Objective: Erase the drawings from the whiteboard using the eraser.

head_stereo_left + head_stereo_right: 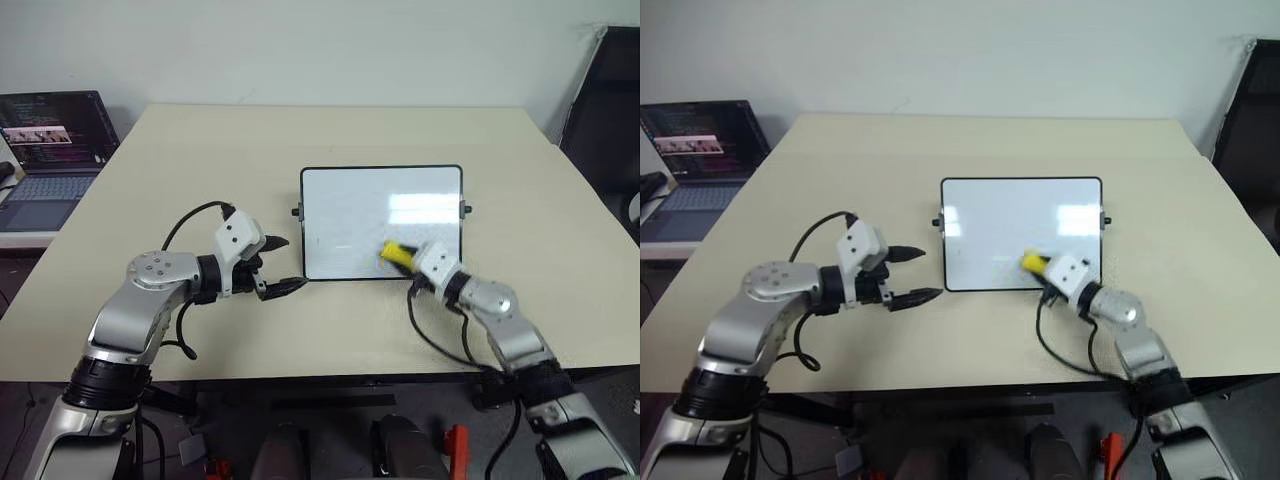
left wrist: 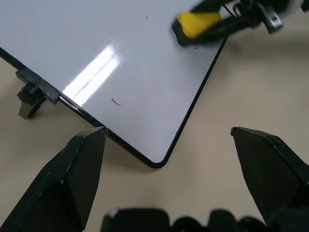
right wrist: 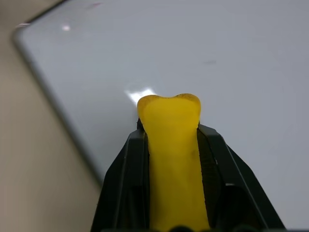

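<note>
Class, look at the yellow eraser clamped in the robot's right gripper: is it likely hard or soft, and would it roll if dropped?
Probably soft: the eraser looks pinched narrow where the right gripper clamps it and flares beyond. Likely light, since a pinch holds it over the whiteboard. Its blocky shape suggests it wouldn't roll.

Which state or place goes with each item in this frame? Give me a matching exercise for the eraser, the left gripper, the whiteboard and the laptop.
Column A:
1. eraser
2. left gripper
3. whiteboard
4. laptop

Column B:
a. open, beside the board's near left corner
b. lying flat on the table
c. clamped in the right gripper, over the board
d. off the table's left edge, screen lit

Pairs: 1-c, 2-a, 3-b, 4-d
</note>
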Motion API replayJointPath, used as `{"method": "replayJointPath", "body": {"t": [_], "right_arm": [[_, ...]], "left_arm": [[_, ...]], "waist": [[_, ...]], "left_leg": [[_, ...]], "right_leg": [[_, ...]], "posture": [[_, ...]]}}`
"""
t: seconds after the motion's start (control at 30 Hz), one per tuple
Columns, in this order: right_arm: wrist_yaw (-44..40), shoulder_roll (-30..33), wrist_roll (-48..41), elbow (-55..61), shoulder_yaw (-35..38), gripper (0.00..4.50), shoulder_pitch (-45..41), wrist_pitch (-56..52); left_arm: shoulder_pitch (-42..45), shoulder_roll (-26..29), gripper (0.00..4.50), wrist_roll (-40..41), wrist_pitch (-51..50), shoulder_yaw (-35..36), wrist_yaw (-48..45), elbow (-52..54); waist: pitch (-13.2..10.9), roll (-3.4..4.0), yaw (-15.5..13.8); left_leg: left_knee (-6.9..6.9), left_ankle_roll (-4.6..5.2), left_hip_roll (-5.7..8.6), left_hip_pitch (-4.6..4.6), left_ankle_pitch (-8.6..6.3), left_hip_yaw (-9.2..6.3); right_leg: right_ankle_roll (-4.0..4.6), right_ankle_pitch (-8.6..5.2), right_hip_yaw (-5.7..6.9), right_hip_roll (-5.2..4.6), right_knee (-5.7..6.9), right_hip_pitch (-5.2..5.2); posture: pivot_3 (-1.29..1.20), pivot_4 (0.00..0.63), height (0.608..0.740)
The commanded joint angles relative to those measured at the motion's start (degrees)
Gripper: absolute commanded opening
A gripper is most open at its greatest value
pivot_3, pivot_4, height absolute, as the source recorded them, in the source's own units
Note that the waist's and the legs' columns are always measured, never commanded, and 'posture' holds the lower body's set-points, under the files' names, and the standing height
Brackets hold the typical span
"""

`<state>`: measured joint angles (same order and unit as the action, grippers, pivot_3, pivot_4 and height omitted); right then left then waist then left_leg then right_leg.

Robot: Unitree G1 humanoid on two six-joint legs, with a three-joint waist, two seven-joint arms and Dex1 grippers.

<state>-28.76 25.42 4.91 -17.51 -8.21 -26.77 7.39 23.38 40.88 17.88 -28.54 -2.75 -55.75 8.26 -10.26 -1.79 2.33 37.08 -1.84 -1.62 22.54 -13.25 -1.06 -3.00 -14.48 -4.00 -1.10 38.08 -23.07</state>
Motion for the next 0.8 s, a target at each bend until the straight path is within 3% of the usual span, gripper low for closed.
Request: {"method": "replayJointPath", "body": {"t": [0.03, 0.4, 0.8], "right_arm": [[1.80, 1.57, 1.82, -4.17, 1.28, 0.99, 0.78, -0.06], [-14.14, 2.47, -1.89, 9.78, -6.69, 0.99, 11.26, -7.07], [1.57, -0.65, 4.14, 2.91, -1.39, 0.99, 0.10, -7.45]], "left_arm": [[1.30, 0.29, 4.50, 0.38, 0.41, 0.69, -0.13, 0.70], [1.07, 0.19, 4.50, 0.48, 0.27, 0.52, -0.19, 0.94], [1.54, -0.18, 4.50, 0.39, 0.41, 0.10, -0.14, 0.43]], "waist": [[0.06, -0.10, -0.08], [0.23, -0.33, 0.67], [0.25, -0.37, 0.92]], "left_leg": [[-0.01, -0.01, 0.00, 0.00, 0.02, -0.02], [-0.07, -0.01, -0.04, 0.02, 0.02, 0.01], [-0.06, -0.06, -0.05, 0.01, 0.07, 0.01]], "right_leg": [[0.00, 0.00, 0.02, 0.00, 0.00, 0.00], [-0.26, 0.14, -0.02, 0.03, -0.02, -0.04], [-0.11, 0.14, -0.04, 0.05, -0.04, -0.07]], "posture": [[0.00, 0.150, 0.740], [0.00, 0.150, 0.740], [0.00, 0.150, 0.740]]}}
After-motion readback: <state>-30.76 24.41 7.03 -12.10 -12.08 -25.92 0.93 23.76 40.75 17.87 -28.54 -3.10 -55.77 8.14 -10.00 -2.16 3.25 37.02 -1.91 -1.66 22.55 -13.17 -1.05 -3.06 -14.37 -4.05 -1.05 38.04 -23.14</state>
